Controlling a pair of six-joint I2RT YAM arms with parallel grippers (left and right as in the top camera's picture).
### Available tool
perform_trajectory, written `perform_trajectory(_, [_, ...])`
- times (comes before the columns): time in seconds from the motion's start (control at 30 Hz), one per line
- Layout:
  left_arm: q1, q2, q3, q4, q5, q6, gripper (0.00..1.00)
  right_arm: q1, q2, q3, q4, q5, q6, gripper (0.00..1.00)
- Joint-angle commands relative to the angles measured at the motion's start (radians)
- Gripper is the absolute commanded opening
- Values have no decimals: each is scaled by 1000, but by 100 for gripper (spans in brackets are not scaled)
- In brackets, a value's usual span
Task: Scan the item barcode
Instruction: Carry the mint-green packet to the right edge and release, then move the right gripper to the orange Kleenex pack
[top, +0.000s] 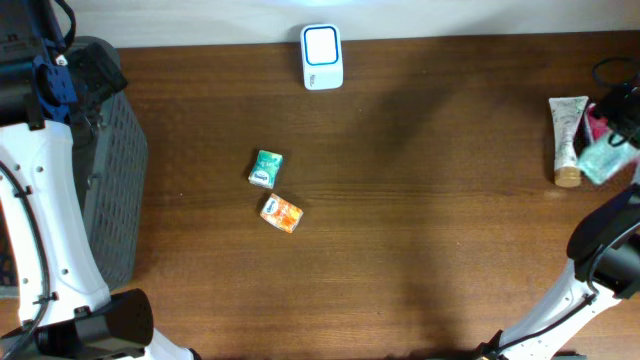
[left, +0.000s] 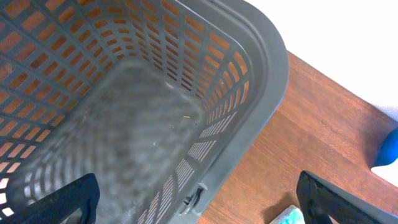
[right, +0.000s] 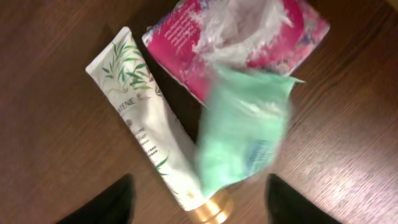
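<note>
Overhead: dark wood-grain table (top: 430, 250), white scanner (top: 322, 56) at its far edge.

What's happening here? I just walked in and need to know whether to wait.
The right gripper hangs open over a white tube and a pink packet at the right side of the table, with a green packet blurred between its jaws, apparently not gripped. The left gripper is open above the grey basket, holding nothing. A green box and an orange box lie mid-table, and a white device, probably the scanner, sits at the far edge.
</note>
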Motion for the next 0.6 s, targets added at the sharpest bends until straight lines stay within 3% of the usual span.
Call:
perform_trajectory(0.0, [3,-16,10,2,-7,-6,99,23,15,-14,-5,-54,-33,79])
perform_trajectory(0.07, [3,-16,10,2,-7,-6,99,53,15,-26,-7,-285,-119,80])
perform_trajectory(0.17, [3,-16,10,2,-7,-6,99,125,15,-45,-24,-440,-144,81])
perform_trajectory(0.33, [3,-16,10,2,-7,-6,99,343,15,-58,-87,-519,-143,92])
perform_trajectory(0.43, [3,-16,10,2,-7,-6,99,554,15,-58,-102,-521,-148,93])
perform_trajectory(0.53, [3,-16,10,2,-7,-6,99,743,15,-58,-108,-519,-254,93])
perform_trajectory(0.57, [3,-16,10,2,-7,-6,99,792,15,-58,-108,-518,-275,99])
